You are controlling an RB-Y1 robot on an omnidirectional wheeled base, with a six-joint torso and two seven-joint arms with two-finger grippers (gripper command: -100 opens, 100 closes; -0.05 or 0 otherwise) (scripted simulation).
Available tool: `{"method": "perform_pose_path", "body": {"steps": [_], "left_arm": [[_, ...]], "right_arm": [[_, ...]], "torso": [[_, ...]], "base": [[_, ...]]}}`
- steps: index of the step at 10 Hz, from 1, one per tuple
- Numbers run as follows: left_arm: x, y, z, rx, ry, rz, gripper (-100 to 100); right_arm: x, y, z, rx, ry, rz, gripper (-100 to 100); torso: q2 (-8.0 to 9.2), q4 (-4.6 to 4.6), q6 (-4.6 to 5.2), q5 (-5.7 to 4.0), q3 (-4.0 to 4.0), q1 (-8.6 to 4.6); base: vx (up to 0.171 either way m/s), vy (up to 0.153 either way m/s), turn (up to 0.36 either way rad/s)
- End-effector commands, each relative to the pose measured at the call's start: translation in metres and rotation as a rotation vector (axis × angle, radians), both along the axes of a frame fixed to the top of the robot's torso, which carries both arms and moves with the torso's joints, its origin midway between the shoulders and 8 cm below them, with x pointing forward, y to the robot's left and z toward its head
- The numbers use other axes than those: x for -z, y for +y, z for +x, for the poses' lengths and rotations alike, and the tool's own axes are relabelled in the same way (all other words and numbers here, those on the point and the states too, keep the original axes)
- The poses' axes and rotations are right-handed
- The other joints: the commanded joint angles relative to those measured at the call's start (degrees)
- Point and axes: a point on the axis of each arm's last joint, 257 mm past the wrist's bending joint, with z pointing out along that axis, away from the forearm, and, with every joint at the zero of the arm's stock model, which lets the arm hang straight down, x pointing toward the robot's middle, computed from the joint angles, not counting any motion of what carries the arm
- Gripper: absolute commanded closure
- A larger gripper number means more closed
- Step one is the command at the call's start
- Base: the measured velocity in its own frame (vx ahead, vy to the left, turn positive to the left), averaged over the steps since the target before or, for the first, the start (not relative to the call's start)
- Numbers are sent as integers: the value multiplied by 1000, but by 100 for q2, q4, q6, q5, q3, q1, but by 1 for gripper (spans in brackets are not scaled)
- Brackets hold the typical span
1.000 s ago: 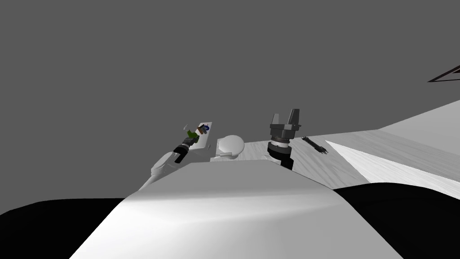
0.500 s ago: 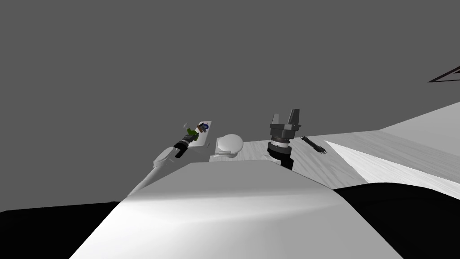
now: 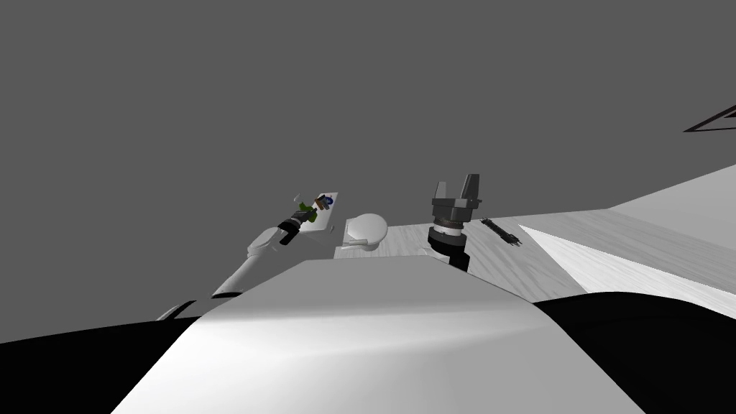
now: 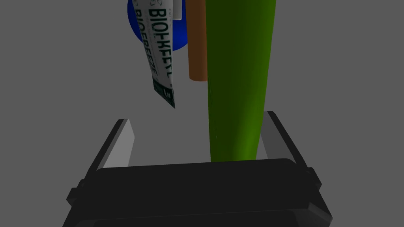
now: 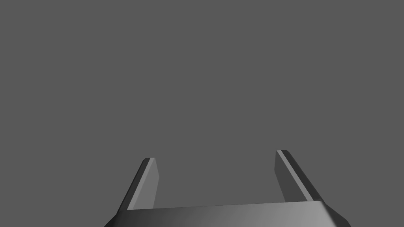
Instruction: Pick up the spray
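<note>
Spray bottle [image 4: 238,79], centre frame, looks light, stiff, slick; I'd pinch its green body between my left gripper's [image 4: 197,116] parted fingers [image 4: 120,146].

A white tube [image 4: 158,43] carries dark lettering reading "BIOFREEZE", repeated in smaller print alongside; its remaining fine print is illegible.

Left arm [image 3: 248,262] is seen stretched forward, forearm straight. Left gripper [image 4: 197,120] is recorded with fingers [image 4: 123,144] spread wide, in line with the forearm. Right arm [image 3: 449,248] is held near the torso; right gripper [image 5: 217,155] is pointed upward, blades parted to full width.
</note>
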Motion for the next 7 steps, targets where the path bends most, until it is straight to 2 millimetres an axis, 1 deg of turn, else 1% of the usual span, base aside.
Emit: {"method": "perform_pose_path", "body": {"steps": [1, 2, 3, 5, 6, 7], "left_arm": [[3, 7, 6, -17, 3, -4, -100], [14, 17, 2, -38, 26, -6, -100], [1, 15, 15, 2, 26, 3, -100], [-8, 20, 27, -16, 14, -16, -100], [-7, 24, 29, -24, 16, -18, -100], [3, 33, 25, -44, 37, -21, -100]], "right_arm": [[0, 0, 0, 0, 0, 0, 0], [0, 0, 0, 0, 0, 0, 0], [0, 0, 0, 0, 0, 0, 0], [0, 0, 0, 0, 0, 0, 0], [0, 0, 0, 0, 0, 0, 0], [0, 0, 0, 0, 0, 0, 0]], "torso": [[0, 0, 0, 0, 0, 0], [-10, -3, -1, 3, -6, 11], [-15, -4, -2, 5, -9, 21], [10, 2, -1, -1, 5, -5], [3, 1, -1, 1, 2, 5], [-7, -2, -1, 4, -4, 15]], "base": [[-4, -17, -6], [7, 4, -4], [-68, -63, 58], [-60, -54, 19], [-13, -7, -11], [4, 6, -5]]}}
